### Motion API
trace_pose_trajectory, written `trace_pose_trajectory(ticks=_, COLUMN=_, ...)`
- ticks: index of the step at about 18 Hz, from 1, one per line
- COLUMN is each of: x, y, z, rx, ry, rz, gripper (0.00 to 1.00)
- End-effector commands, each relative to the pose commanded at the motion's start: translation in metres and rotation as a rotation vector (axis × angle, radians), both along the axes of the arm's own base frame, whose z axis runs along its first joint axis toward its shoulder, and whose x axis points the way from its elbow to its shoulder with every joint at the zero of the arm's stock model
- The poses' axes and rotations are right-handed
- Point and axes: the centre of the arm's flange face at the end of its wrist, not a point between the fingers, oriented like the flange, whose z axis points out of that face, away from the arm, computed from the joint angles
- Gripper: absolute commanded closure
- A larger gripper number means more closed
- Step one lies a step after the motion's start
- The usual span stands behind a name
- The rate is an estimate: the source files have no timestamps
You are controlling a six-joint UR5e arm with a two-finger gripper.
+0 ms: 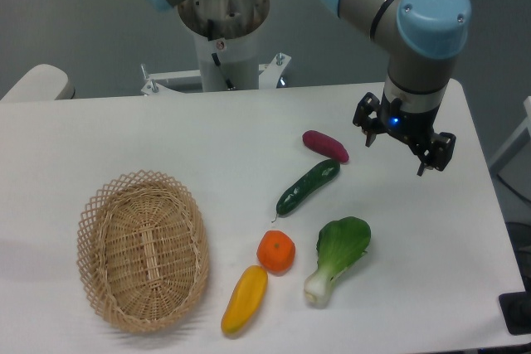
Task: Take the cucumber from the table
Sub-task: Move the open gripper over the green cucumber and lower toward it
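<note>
The cucumber (308, 187) is a glossy dark-green cylinder lying diagonally on the white table (124, 134), right of centre. My gripper (397, 153) hangs above the table to the right of the cucumber and apart from it. Its two fingers are spread and nothing is between them.
A magenta-purple vegetable (325, 146) lies just above the cucumber's upper end. An orange (276, 252), a bok choy (336, 257) and a yellow vegetable (244, 298) lie below it. A wicker basket (142, 248) stands at the front left. The robot base (224, 31) is at the back.
</note>
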Motion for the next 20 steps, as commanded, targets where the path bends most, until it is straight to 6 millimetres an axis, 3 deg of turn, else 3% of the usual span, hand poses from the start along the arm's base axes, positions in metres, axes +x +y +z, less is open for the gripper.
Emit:
trace_pose_trajectory(ticks=12, x=0.001, y=-0.004, z=-0.008, rx=-0.001, ry=-0.016, rz=0.015, gripper=0.0)
trace_pose_trajectory(ticks=20, x=0.032, y=-0.012, z=-0.06, rx=0.006, ry=-0.121, rz=0.1, gripper=0.0)
